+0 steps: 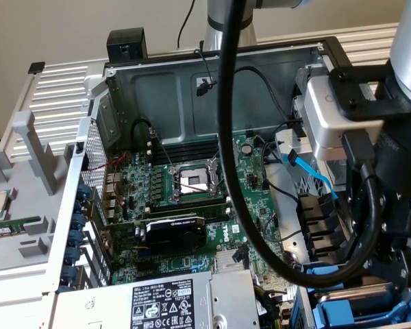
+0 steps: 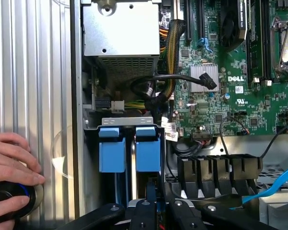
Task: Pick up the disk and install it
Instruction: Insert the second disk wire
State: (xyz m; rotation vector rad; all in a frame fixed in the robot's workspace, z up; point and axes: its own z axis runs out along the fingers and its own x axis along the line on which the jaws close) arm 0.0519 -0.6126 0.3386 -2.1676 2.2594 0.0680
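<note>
We see the drive bay crowded: two blue carriers point(image 2: 130, 148) fill the slots side by side, black cables point(image 2: 156, 86) loop just above, and a person's hand point(image 2: 12, 170) rests on the ribbed panel point(image 2: 33, 72) beside the case.

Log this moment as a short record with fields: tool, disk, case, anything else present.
tool: black fingers low over the drive bay of the open computer case, closed narrow
disk: blue frames stand side by side in the bay, right by the tool; whether one is gripped cannot be told
case interior: green motherboard with open processor socket; grey power-supply box
other: a person's hand rests outside the case on a black round object
</note>
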